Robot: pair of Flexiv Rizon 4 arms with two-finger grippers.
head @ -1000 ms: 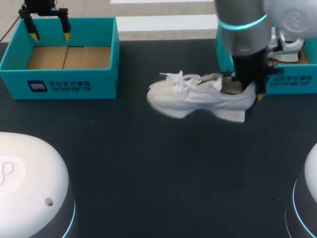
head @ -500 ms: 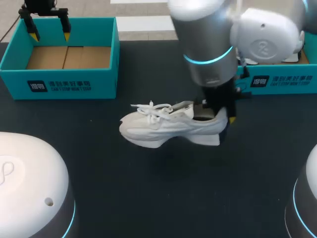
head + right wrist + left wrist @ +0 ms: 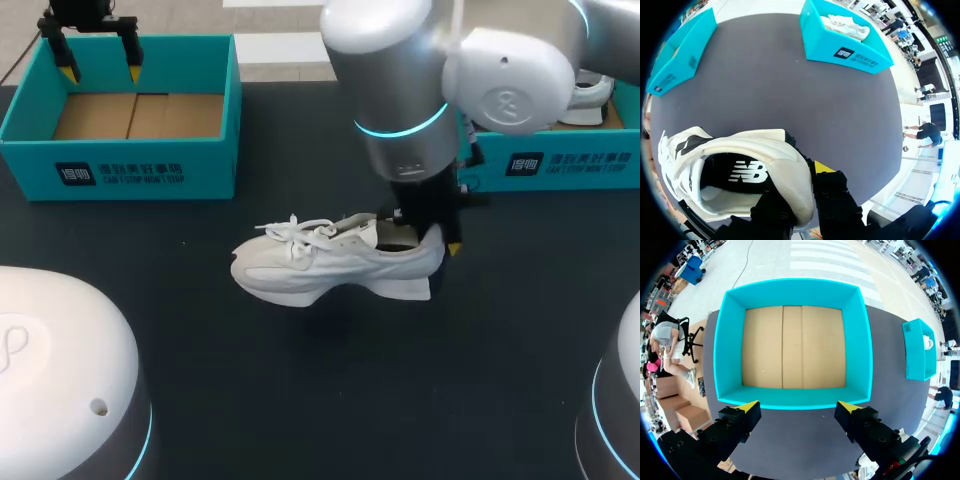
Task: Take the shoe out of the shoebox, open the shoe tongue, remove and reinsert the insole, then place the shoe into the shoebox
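A white sneaker (image 3: 330, 262) is at the table's middle, toe pointing left and laces loose; whether its sole touches the dark tabletop I cannot tell. My right gripper (image 3: 437, 240) comes down from above, shut on the heel wall. In the right wrist view one yellow-tipped finger (image 3: 823, 167) presses the outside of the sneaker (image 3: 770, 150)'s heel, and the other is hidden inside the shoe opening. My left gripper (image 3: 100, 62) hangs open over the far rim of the empty teal shoebox (image 3: 120, 165) at the back left. Nothing lies between the fingers of my left gripper (image 3: 799, 407).
A second teal shoebox (image 3: 565, 165) stands at the back right with another white shoe (image 3: 590, 95) in it. The left shoebox (image 3: 720, 350) shows only a bare cardboard floor. Dark tabletop stretches around the sneaker and toward the front edge.
My right arm has carried the sneaker left and toward the front, from beside the right shoebox to the table's middle. My left arm has not moved.
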